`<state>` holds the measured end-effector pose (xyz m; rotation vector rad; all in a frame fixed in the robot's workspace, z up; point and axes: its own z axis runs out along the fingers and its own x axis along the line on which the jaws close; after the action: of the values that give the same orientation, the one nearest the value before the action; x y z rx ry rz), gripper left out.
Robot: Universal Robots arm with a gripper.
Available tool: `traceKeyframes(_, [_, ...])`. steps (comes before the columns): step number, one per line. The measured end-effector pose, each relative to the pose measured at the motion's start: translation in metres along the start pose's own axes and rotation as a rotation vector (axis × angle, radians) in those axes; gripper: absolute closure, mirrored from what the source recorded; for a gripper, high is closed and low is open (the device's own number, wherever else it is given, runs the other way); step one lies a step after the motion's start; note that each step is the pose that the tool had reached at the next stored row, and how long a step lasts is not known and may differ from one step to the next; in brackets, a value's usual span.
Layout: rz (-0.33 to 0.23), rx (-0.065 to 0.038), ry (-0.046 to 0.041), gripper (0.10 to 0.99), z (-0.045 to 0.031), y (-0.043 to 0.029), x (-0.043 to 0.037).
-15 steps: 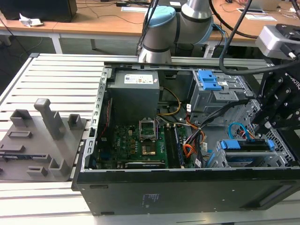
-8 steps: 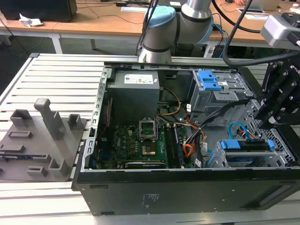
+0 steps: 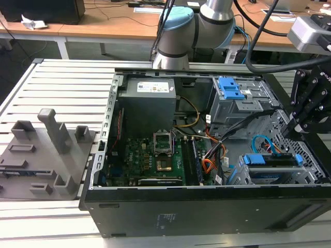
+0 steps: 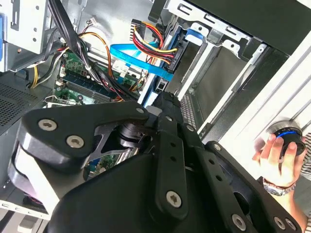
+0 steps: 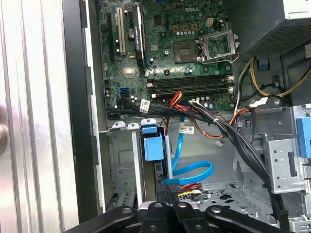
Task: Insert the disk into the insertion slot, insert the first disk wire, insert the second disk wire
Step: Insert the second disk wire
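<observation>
Your gripper (image 3: 305,111) hangs at the exterior view's right, over the open computer case (image 3: 207,206), above the corner where the drive cage sits; its jaws are clenched shut. No object can be confirmed in its grasp. Directly below it, the disk (image 3: 269,173) already lies in the insertion slot (image 3: 243,178), with its bright blue carrier handle (image 3: 254,159) facing the motherboard side; the first wrist view shows the same blue handle (image 5: 153,148) standing between the grey cage walls. The second disk wire (image 5: 192,170), thin and light blue, curves in a loop just beside the disk, and its end meets the drive's rear next to a bundle of red, yellow and black power wires (image 4: 153,41); whether the plug is fully seated cannot be determined. The same blue cable (image 4: 138,60) crosses the second wrist view. An orange cable (image 3: 207,165) lies near the motherboard (image 3: 155,155). The taller grey bay with the blue latch (image 3: 230,88) stands further back. A person's hand (image 4: 282,160) rests on a round knob outside the case. A grey fixture tray (image 3: 41,155) sits at the exterior view's left.
</observation>
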<state>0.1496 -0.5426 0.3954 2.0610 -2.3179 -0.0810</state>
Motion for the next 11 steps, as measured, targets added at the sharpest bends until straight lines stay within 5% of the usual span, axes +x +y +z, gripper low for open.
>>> traceKeyframes(4, [-0.017, 0.000, 0.0010, 0.980, 0.0000, 0.0000, 0.0001])
traceKeyframes(9, [-0.128, -0.001, 0.0075, 0.980, 0.0002, 0.0002, 0.0001])
traceKeyframes(11, [-0.128, -0.001, 0.0059, 0.980, 0.0011, 0.0126, 0.0015])
